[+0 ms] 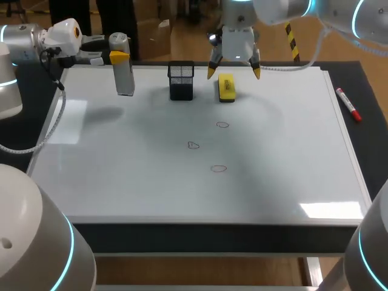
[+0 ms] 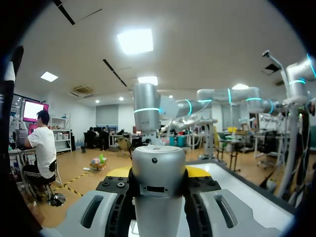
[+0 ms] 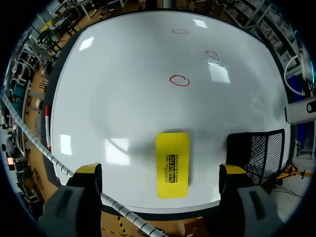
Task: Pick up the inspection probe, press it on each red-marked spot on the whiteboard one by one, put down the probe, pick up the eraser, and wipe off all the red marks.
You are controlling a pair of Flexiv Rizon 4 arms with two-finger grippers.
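The black rectangular table [image 1: 212, 237] is showing as a dark border all around the large glossy whiteboard [image 1: 121, 176], while bright patches of overhead light are glaring on the whiteboard's left side and front right corner.

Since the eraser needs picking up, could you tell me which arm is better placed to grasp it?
Right: the right gripper, open, hovers above the yellow eraser, a finger on each side, while the left gripper is shut on the probe near the whiteboard's far-left corner.

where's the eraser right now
In the head view the yellow eraser lies at the far edge of the whiteboard, just right of the black mesh holder, with the right gripper open above it.
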